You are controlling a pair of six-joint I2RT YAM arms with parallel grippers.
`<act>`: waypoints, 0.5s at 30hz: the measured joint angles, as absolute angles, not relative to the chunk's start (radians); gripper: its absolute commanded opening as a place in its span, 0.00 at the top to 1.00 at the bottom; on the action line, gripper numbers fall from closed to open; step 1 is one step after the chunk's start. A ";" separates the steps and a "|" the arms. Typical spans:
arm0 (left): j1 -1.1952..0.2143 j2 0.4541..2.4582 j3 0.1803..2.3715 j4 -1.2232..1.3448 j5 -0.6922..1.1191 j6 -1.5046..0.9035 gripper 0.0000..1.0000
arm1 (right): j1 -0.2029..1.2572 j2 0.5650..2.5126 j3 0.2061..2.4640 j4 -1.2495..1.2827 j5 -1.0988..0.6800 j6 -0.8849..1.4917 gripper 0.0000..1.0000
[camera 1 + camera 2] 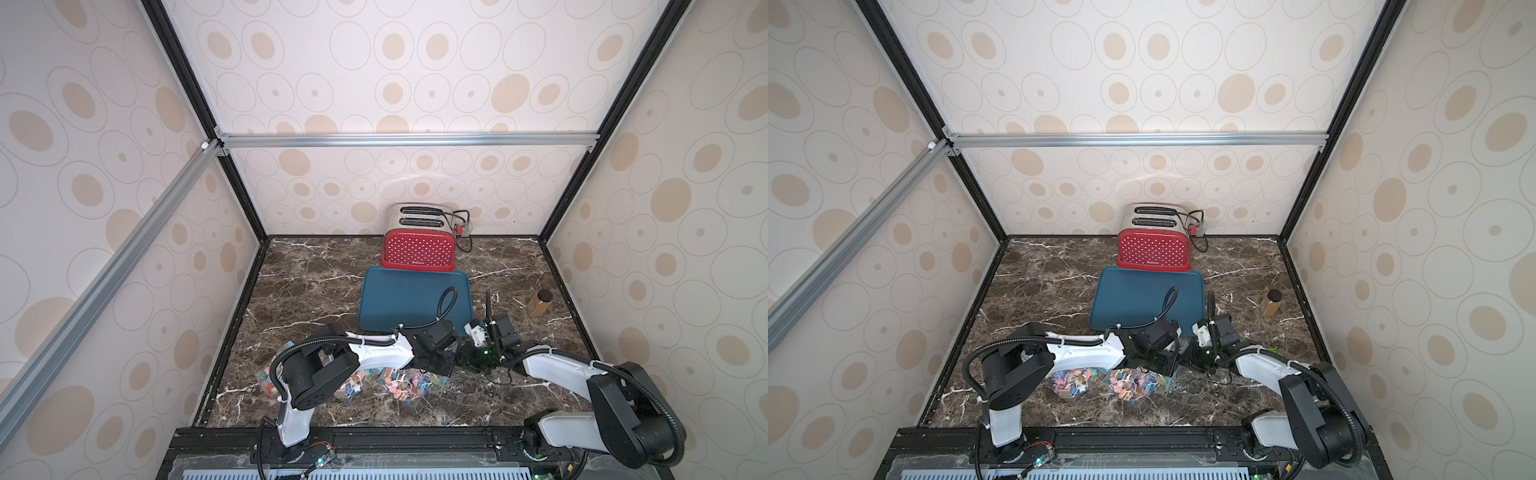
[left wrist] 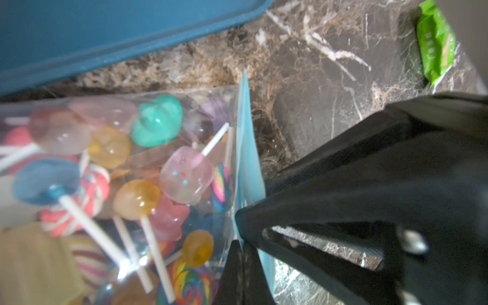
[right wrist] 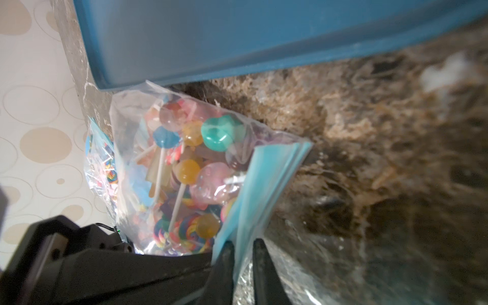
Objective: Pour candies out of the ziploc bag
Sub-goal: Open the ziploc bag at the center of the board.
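Limp, likely slippery bag (image 3: 126,126) is sagging with candies (image 2: 137,198); left end effector (image 2: 247,248) is clenching its stiffer zip strip (image 3: 272,171), right end effector (image 3: 243,245) straddling it, grip unclear.

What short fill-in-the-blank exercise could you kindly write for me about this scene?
The candies lie inside a clear ____.
The left gripper pinches the bag's ____ zip strip.
The tray lies in front of a red ____.
Missing words: ziploc bag; blue; toaster.
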State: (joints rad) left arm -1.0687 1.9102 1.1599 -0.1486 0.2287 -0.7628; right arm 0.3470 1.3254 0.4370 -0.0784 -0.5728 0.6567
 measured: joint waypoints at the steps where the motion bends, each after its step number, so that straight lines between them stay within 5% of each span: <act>1: -1.069 1.910 1.160 -0.148 0.229 -0.763 1.00 | 0.347 1.330 0.437 -0.076 -0.573 0.659 0.90; 15: -1.069 1.910 1.160 -0.148 0.213 -0.776 1.00 | 0.347 1.372 0.435 -0.040 -0.576 0.666 1.00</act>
State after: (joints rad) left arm -1.0687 1.9102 1.1599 -0.1482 0.2131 -0.7761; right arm 0.3470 1.3720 0.4351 -0.0402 -0.5762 0.6659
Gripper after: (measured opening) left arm 0.049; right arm 0.046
